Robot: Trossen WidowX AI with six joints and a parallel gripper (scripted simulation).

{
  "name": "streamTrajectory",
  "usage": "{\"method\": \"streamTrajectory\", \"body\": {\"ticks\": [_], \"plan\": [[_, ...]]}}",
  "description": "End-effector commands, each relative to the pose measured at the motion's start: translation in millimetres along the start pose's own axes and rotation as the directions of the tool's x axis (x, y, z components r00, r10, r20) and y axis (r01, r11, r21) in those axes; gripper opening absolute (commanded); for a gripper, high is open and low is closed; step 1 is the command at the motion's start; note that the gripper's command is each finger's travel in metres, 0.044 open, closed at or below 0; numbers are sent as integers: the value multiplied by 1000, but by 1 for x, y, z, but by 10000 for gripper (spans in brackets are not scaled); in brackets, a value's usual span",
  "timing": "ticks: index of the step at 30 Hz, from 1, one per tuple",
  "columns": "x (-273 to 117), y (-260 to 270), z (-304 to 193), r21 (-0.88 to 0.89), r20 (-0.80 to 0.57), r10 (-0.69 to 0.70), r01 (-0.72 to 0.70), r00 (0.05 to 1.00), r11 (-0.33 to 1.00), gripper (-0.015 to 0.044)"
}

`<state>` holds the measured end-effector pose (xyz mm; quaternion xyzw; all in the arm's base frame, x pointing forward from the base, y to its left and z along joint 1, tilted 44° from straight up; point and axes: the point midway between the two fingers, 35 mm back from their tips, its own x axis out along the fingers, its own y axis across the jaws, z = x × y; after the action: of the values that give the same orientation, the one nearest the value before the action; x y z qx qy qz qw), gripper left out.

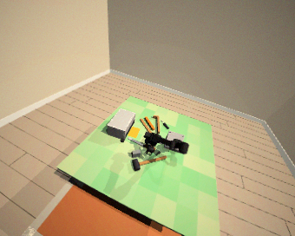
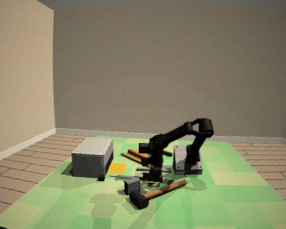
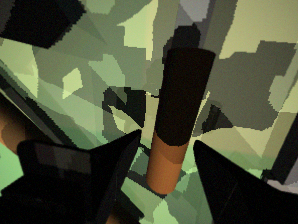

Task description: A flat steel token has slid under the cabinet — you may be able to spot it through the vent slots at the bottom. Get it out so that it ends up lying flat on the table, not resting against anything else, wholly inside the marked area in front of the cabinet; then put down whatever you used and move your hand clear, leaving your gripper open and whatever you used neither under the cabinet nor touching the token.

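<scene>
Token: not seen in any view. By the task, you would look for it under the cabinet (image 1: pixel 121 123) (image 2: pixel 88 157); the vent slots are too small to read here.
Marked area: yellow patch (image 1: pixel 134 132) (image 2: pixel 118 167), in front of the cabinet. No token made out on it.
Dark lump: small black piece (image 1: pixel 122 140) (image 2: pixel 101 178) near the cabinet's front corner; identity unclear.
Grey bar: thin, on the tabletop (image 1: pixel 181 201) (image 2: pixel 226 202), pointing towards the cabinet [nearer end beside the patch]. Cannot tell whether it belongs to the handle below.
Handle: orange-brown with a black collar (image 3: pixel 181 37), lying between the fingers.
Gripper: (image 1: pixel 150 150) (image 2: pixel 155 177) (image 3: pixel 168 137) part-way open, gap showing on both sides of the handle; you have hold of nothing.
Step in hand: probably a release or a regrip of the tool; cannot settle which.
If releasing: widen evenly, then lift straight up so neither finger drags the handle.
If regripping: centre the handle, close squarely, check for roll before any reach.
Neighbours: grey block (image 1: pixel 135 154) (image 2: pixel 132 185) and hammer (image 1: pixel 136 165) (image 2: pixel 139 199) lie near; a sideways swing could knock them.
Before leaving: confirm the token is flat, wholly inside the patch and untouched.
</scene>
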<state>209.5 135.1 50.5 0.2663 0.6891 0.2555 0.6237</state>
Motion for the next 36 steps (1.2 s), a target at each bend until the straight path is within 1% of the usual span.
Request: {"method": "streamTrajectory", "body": {"ticks": [1, 11, 15, 24, 28, 36], "plan": [[1, 0, 0, 1, -1, 3, -3, 1000, 1000, 270], [4, 0, -4, 6, -1, 3, -3, 1000, 1000, 270], [2, 0, 0, -5, 4, 1, -1, 1000, 1000, 165], [2, 0, 0, -5, 4, 1, -1, 1000, 1000, 105], [2, 0, 0, -5, 4, 1, -1, 1000, 1000, 0], [2, 0, 5, -6, 3, 1, -1, 1000, 1000, 0]]}}
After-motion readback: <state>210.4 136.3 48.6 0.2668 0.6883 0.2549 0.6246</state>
